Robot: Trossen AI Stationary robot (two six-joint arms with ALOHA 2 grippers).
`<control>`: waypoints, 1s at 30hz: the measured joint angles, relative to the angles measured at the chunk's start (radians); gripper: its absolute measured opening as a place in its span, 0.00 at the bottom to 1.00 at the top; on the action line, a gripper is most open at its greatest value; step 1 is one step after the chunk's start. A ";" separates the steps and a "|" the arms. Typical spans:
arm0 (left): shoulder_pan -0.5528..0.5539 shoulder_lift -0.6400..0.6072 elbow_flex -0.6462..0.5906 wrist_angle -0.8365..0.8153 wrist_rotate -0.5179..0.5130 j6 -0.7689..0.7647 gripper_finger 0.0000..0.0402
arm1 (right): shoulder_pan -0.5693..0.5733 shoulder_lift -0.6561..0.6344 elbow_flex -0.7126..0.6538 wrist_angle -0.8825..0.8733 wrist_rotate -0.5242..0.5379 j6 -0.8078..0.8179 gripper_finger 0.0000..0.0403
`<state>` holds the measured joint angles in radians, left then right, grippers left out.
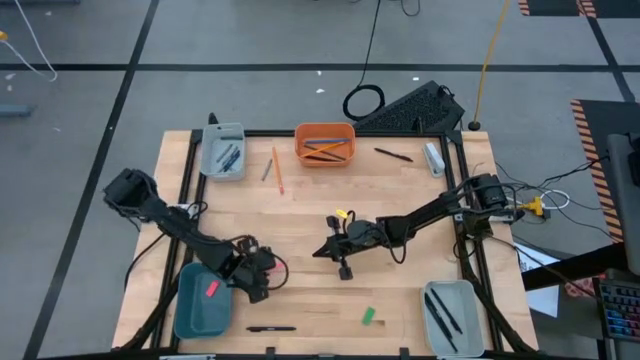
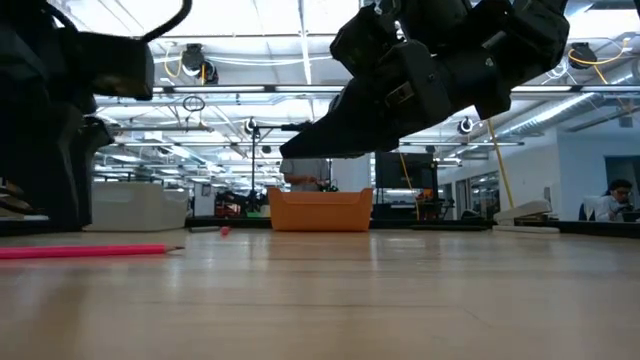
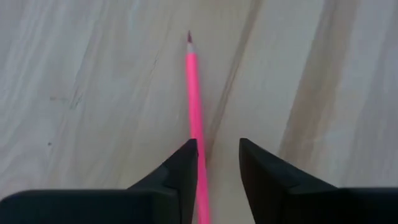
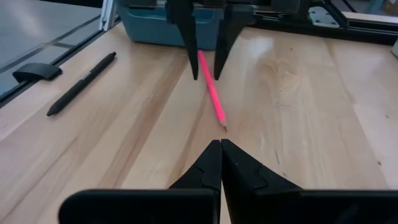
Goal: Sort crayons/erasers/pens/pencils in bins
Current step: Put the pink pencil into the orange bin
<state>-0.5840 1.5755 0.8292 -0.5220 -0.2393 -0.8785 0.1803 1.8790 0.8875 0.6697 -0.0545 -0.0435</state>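
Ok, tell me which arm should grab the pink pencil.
Left. The left gripper hangs open right over the pink pencil, one finger on each side. The right gripper is shut and sits beyond the pencil's tip.

Pencil [image 4: 211, 93] on the table [image 1: 300, 230] between left claw [image 4: 205, 73] and right claw [image 4: 221, 144]

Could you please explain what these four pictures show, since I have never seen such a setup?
Two dark robot arms work at a wooden table, sorting stationery into bins. One picture looks down from above, one looks level across the tabletop, and two come from cameras on the arms' wrists. The left claw is open, straddling a pink pencil that lies on the wood beside the teal bin. The right claw is shut and empty, pointing at that pencil's tip. The orange bin already holds pencils; a green eraser and pens remain loose.
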 joint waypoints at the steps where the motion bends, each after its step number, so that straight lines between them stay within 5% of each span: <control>1: 0.000 0.013 0.010 -0.015 0.008 -0.006 0.30 | 0.002 0.000 0.000 0.000 0.000 -0.001 0.00; 11: -0.001 0.087 0.033 -0.077 0.054 -0.041 0.22 | 0.001 0.000 0.000 -0.001 0.000 -0.004 0.00; 21: 0.015 0.109 0.037 -0.071 0.071 0.025 0.02 | 0.001 0.000 0.000 -0.005 0.000 -0.006 0.00; 30: 0.088 0.114 0.033 0.056 0.021 0.145 0.01 | 0.003 -0.007 0.000 -0.046 0.000 0.020 0.00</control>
<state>-0.4964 1.6894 0.8623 -0.4658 -0.2183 -0.7339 0.1837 1.8723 0.8871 0.6238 -0.0540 -0.0236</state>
